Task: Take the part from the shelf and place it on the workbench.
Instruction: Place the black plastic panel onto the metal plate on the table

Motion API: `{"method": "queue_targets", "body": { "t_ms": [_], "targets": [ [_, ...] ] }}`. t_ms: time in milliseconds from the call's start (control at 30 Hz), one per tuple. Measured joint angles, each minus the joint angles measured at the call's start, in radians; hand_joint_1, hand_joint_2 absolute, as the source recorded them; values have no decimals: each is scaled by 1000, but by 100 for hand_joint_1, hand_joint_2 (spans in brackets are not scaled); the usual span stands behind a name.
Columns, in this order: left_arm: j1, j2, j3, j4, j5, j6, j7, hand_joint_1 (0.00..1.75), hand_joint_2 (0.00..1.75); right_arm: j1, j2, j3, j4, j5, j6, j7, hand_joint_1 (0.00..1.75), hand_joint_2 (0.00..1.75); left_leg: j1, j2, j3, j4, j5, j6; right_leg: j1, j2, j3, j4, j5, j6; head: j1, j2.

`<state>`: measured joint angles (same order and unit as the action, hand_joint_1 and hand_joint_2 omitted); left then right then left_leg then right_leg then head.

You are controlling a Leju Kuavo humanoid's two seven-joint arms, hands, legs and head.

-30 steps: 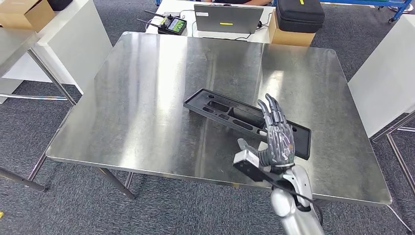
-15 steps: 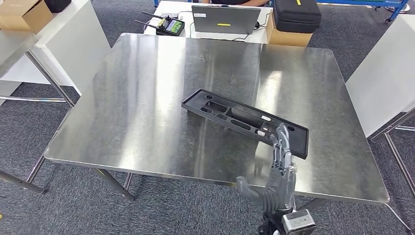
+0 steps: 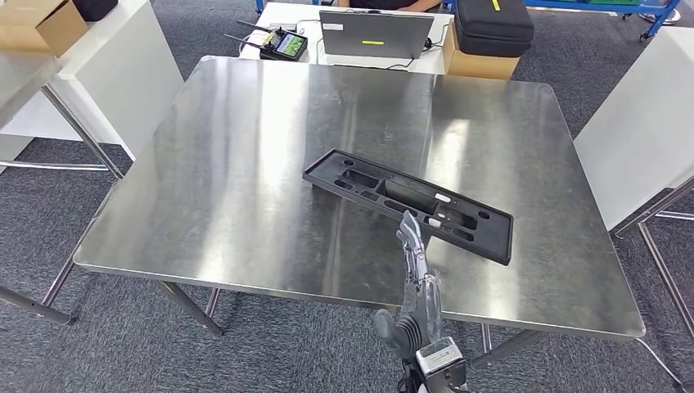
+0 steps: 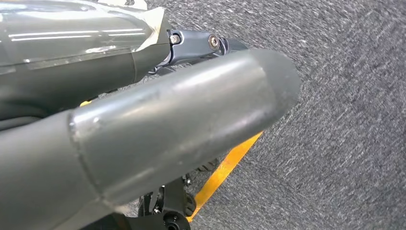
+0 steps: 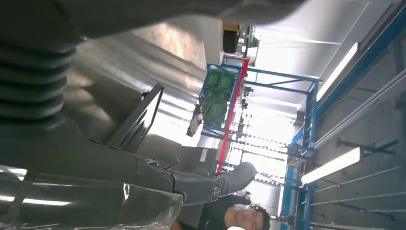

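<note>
From my head view, my right hand (image 3: pixel 417 286) stands edge-on at the near rim of the workbench (image 3: pixel 245 164), fingers (image 3: pixel 412 237) stretched out straight and apart, thumb off to the side, nothing in its grasp: it is released. The part (image 3: pixel 407 203), a long black tray-like moulding with cut-out pockets, lies flat on the steel just beyond my fingertips, running at a slant away to the far left of my hand; my fingertips reach up close to its near long edge, and I cannot tell whether they touch it. Far past my hand, behind the workbench, a laptop (image 3: pixel 375 33), a remote controller (image 3: pixel 282 41), a black case (image 3: pixel 493 16) on a cardboard box (image 3: pixel 481 61).

In my left wrist view, a thick grey part of my left hand (image 4: pixel 167 129) crosses the picture over grey carpet (image 4: pixel 344 96) with a yellow stripe (image 4: pixel 225 167). I cannot tell whether that hand is released or clenched.

In my right wrist view, my right hand's dark fingers (image 5: pixel 210 184) point outward with nothing between them, and the part's (image 5: pixel 139 120) black edge rests on the shiny steel just beside them. A blue rack (image 5: pixel 230 91) and a person (image 5: pixel 234 215) lie beyond.
</note>
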<state>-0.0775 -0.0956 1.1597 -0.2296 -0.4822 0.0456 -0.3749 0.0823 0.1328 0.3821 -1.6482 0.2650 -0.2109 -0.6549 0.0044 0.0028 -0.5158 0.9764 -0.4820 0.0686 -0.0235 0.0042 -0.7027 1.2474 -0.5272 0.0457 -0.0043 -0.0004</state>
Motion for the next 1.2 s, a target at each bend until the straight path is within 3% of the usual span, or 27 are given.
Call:
{"method": "queue_targets", "body": {
  "t_ms": [67, 133, 233, 300, 400, 467, 500, 567, 633, 667, 767, 833, 900, 933, 967, 1000, 1033, 1133, 1200],
  "targets": [
    [0, -3, 8, 0, 6, -2, 0, 0, 0, 0, 0, -1, 6, -2, -6, 8, 0, 0, 4, 0, -1, 8, -5, -10, -8, -4, 75, -136, 44, 17, 1, 0],
    [-1, -4, 17, 0, 12, -3, -1, 0, 0, 4, 3, -4, 9, -7, -8, 13, 0, 0, 3, -1, -5, 19, -12, -27, -8, -3, 125, -227, 66, 14, 1, 0],
    [-1, -8, 28, 0, 23, 6, 2, 0, 0, 19, 10, -17, 10, -14, -11, 17, 0, 0, 7, -2, -10, 24, -13, -44, -4, 3, 129, -237, 72, -8, 0, 0],
    [-2, -11, 39, 0, 33, 17, 4, 0, 0, 27, 14, -27, 11, -16, -11, 21, 0, 0, 13, -3, -25, 59, -44, -54, -7, 4, 126, -239, 78, -22, -2, 0],
    [-2, -15, 55, 0, 48, 29, 5, 0, 0, 39, 17, -47, 15, -23, -11, 28, 0, 0, 16, -3, -97, 232, -149, -63, -3, 1, 116, -240, 85, -41, -5, 0],
    [-1, -19, 66, 0, 58, 37, 6, 0, 0, 46, 17, -65, 24, -33, -8, 30, 0, 0, 16, -4, -124, 303, -173, -63, 2, 0, 107, -239, 92, -46, -5, 0],
    [-2, -22, 71, 0, 61, 42, 6, 0, 0, 48, 17, -74, 30, -38, -7, 31, 0, 0, 16, -3, -110, 286, -158, -61, 4, 0, 102, -239, 95, -47, -5, 0],
    [-3, -26, 78, 0, 64, 50, 7, 0, 0, 49, 18, -91, 39, -47, -3, 29, 0, 0, 16, -5, -31, 158, -102, -54, 5, 1, 97, -239, 104, -43, -5, 0],
    [-7, -29, 85, 0, 66, 54, 6, 0, 0, 48, 22, -108, 45, -53, 4, 24, 0, 0, 11, -7, 31, 48, -66, -49, 9, 2, 95, -238, 113, -34, -3, 0],
    [-9, -30, 88, 0, 68, 55, 6, 0, 0, 47, 24, -115, 48, -54, 9, 22, 0, 0, 7, -9, 41, 28, -61, -46, 10, 1, 94, -238, 118, -28, -2, 0],
    [-10, -33, 95, 0, 73, 52, 2, 0, 0, 45, 30, -130, 53, -52, 17, 20, 0, 0, -1, -6, 24, 22, -37, -26, 10, 2, 85, -239, 128, -6, 0, 0],
    [-11, -36, 96, 0, 75, 45, -2, 0, 0, 45, 30, -138, 57, -48, 18, 19, 0, 0, 0, -1, 2, 15, -13, -10, 13, 1, 56, -189, 81, -11, 4, 0],
    [-11, -37, 96, 0, 76, 34, -7, 0, 0, 45, 30, -145, 62, -45, 18, 19, 0, 0, -2, 4, -23, 14, 4, 0, 12, 0, 19, -68, -10, -29, 10, 0],
    [-11, -37, 96, 0, 76, 27, -9, 0, 0, 45, 30, -148, 65, -43, 18, 19, 0, 0, -4, 6, -35, 15, 13, 3, 12, 0, 7, -6, -43, -32, 11, 0],
    [-10, -37, 97, 0, 77, 20, -12, 0, 0, 46, 29, -151, 68, -41, 18, 19, 0, 0, -6, 8, -48, 15, 22, 3, 12, 0, 7, 37, -58, -30, 11, 0],
    [-10, -37, 97, 0, 77, 14, -15, 0, 0, 46, 29, -153, 70, -39, 18, 19, 0, 0, -9, 9, -60, 16, 30, 3, 12, 0, 21, 50, -56, -24, 11, 0],
    [-10, -38, 97, 0, 77, 8, -18, 0, 0, 47, 29, -155, 72, -37, 19, 20, 0, 0, -10, 10, -70, 17, 39, 2, 13, 0, 54, 25, -39, -16, 11, 0],
    [-10, -40, 96, 0, 74, -9, -26, 0, 0, 45, 28, -158, 74, -28, 23, 24, 0, 0, -17, 11, -91, 22, 62, -6, 21, -2, 219, -188, -7, -12, 11, 0],
    [-10, -41, 96, 0, 73, -18, -30, 0, 0, 45, 29, -160, 74, -23, 28, 27, 0, 0, -20, 12, -102, 25, 77, -14, 29, -3, 273, -279, -15, -18, 10, 0]
  ]
}}
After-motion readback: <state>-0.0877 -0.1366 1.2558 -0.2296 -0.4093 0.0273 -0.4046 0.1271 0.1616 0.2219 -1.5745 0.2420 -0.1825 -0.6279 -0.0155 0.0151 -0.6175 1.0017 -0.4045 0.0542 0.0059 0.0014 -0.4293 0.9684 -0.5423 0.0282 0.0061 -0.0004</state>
